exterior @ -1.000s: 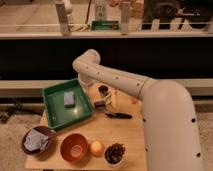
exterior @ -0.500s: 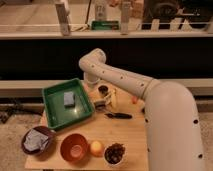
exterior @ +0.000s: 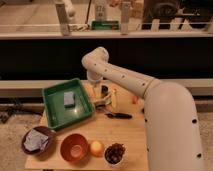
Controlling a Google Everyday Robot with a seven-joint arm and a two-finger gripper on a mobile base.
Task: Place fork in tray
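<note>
The bright green tray (exterior: 59,114) lies on the left half of the wooden table, with a grey-blue sponge (exterior: 69,98) inside it. A slim dark utensil, apparently the fork (exterior: 119,115), lies flat on the table to the right of the tray. My gripper (exterior: 103,96) hangs well above the table, just off the tray's right rim and a little behind and left of the fork. The white arm reaches it from the right, its elbow high above.
An orange bowl (exterior: 75,147), an orange fruit (exterior: 96,148) and a small white bowl of brown pieces (exterior: 115,153) stand along the front edge. A dark bowl holding a grey cloth (exterior: 36,141) is at the front left. A yellowish object (exterior: 114,98) lies beside the gripper.
The arm's elbow has swung a little to the right. The gripper stays near the tray's right rim and the fork has not moved.
</note>
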